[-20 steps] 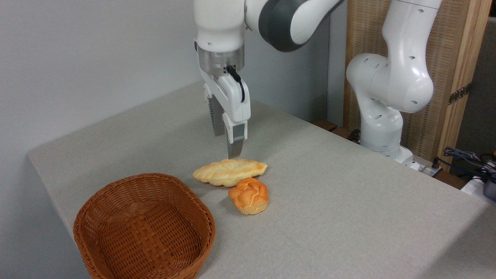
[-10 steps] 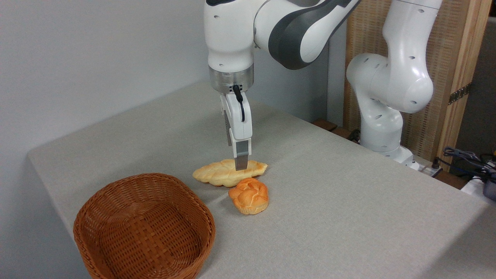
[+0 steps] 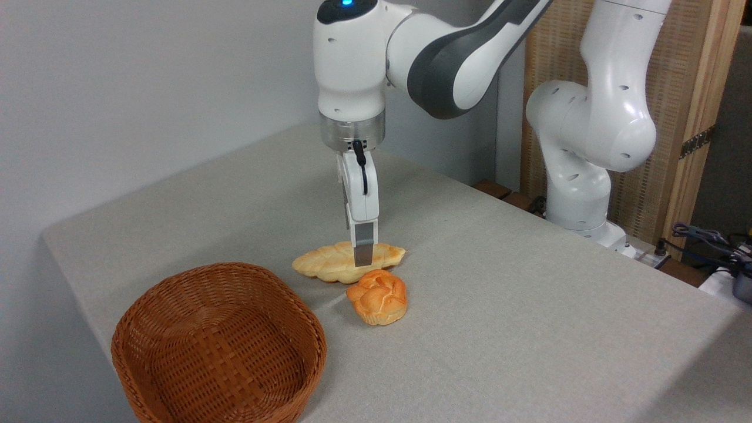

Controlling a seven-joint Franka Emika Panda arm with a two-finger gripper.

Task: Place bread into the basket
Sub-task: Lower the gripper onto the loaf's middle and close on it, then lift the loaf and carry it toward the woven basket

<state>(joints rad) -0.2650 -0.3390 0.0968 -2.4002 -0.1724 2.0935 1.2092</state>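
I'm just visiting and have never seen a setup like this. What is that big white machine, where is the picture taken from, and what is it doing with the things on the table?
The white machine is a robot arm bolted beside the table. At its end is a gripper, a two-fingered clamp. The picture comes from one fixed camera looking down across the table from a corner.

Three things lie on the grey cloth: a long pale braided bread, a small round orange bun touching it, and an empty woven basket in front.

The gripper points straight down with its tip at the middle of the bread. The gripper is open, not yet pinching. The bread lies on the table, not lifted.
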